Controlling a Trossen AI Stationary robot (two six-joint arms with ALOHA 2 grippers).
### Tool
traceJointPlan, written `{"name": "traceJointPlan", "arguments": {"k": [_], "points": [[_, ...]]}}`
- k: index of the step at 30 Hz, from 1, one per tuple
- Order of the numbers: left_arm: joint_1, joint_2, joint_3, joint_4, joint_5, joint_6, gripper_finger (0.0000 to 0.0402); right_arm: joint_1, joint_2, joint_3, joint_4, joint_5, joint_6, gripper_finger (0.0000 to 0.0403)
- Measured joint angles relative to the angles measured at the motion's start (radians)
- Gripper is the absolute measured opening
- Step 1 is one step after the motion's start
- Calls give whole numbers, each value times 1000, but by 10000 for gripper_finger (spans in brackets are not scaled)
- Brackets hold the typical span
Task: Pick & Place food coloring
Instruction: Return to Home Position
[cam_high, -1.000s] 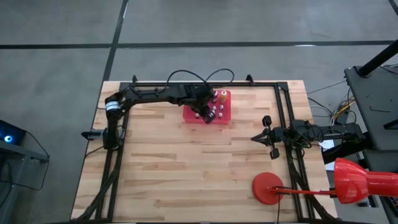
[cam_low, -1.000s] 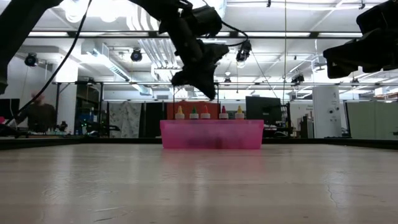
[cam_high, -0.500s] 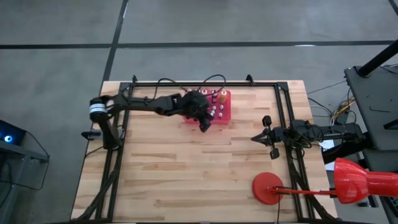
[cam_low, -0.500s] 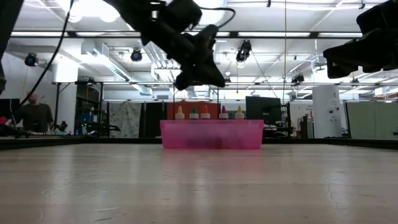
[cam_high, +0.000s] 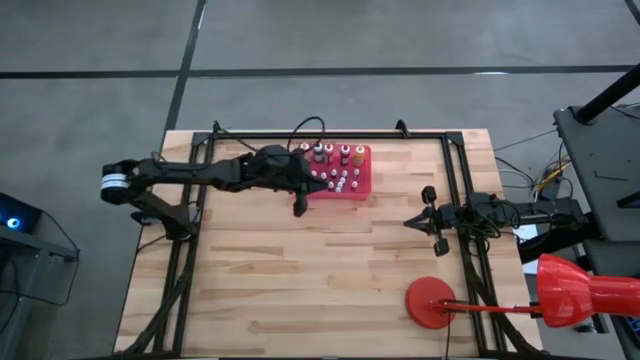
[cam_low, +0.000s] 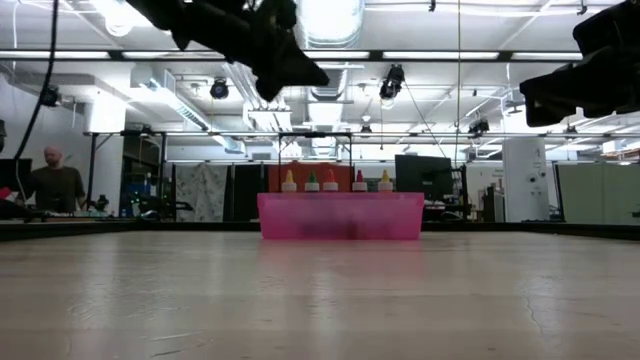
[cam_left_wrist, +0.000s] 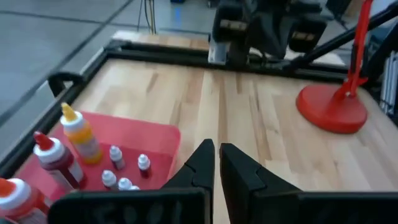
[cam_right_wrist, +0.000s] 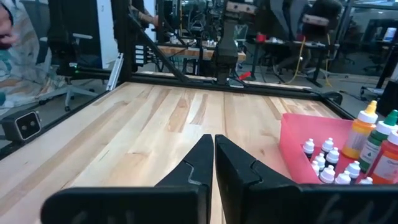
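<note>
The left claw (cam_left_wrist: 217, 148) hangs clenched on nothing, its fingers nearly pressed together, just beside the corner of the pink bin (cam_high: 364, 180) on the left arm's side. The food coloring bottles (cam_high: 338, 170) all stand inside that bin, clear of the claw. The taller ones form a row along one long wall and the small ones cluster beside them. The right claw (cam_right_wrist: 212, 140), likewise clenched and empty, waits well apart, toward the right edge of the table (cam_high: 300, 285).

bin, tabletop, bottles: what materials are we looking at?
Bin: pink plastic, seemingly translucent, since dim shapes show through its wall in the low view. Tabletop: pale wood in glued strips, butcher-block style, with visible grain and a low sheen. Bottles: probably soft plastic droppers, with coloured bodies and white collars and coloured tapered tips on the tall ones; the small ones look whitish.
</note>
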Motion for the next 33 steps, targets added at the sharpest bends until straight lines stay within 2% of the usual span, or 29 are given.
{"name": "traceJointPlan", "arguments": {"k": [8,13,22,28,33], "points": [[-3,-103,-36,25,2,-15,0,0,11,0,0,3,0,8],[-3,-152,-37,-41,0,-137,0,0,13,0,-1,2,-1,8],[-3,-162,-36,14,0,-359,0,0,14,0,-1,3,0,8],[-3,-162,-36,42,0,-438,0,0,14,0,-1,3,1,8],[-3,-162,-36,29,-1,-441,0,0,14,0,0,3,2,8]]}}
